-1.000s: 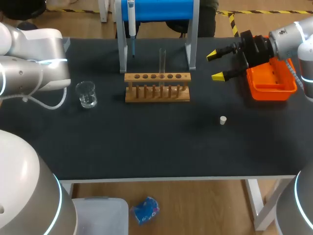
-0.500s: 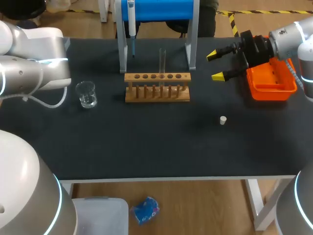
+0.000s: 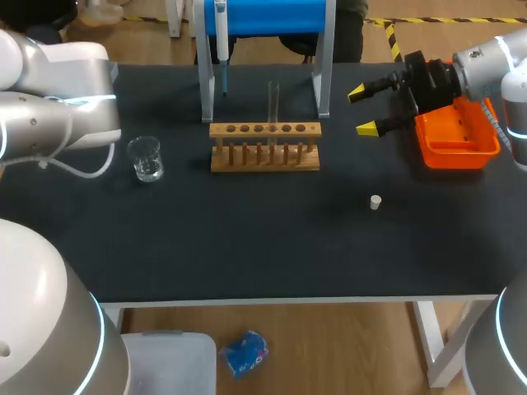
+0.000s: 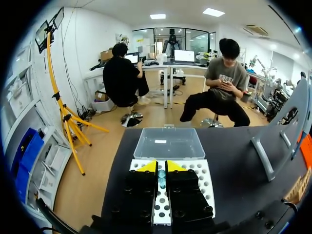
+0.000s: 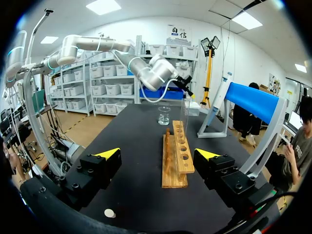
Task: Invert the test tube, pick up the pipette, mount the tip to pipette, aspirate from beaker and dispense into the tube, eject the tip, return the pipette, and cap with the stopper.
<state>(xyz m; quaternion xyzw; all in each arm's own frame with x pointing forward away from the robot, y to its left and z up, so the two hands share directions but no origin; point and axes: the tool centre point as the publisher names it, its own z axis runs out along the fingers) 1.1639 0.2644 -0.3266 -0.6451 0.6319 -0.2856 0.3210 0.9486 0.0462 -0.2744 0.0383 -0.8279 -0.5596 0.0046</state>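
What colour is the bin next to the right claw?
Orange. The bin beside the right claw shows best in the head view.

One test tube point(image 3: 273, 100) is counted, held in one wooden rack point(image 3: 263, 156) toward the far edge of the bench point(image 3: 247, 247). One beaker point(image 3: 146, 158), one stopper point(image 3: 375, 202), one pipette point(image 3: 221, 37) and one orange bin point(image 3: 458, 141) are counted. One tip box point(image 4: 204, 184) and one clear container point(image 4: 169, 144) are seen; the tips cannot be counted.

Orange bin point(image 3: 459, 152) on black table point(image 3: 247, 239), far right side.
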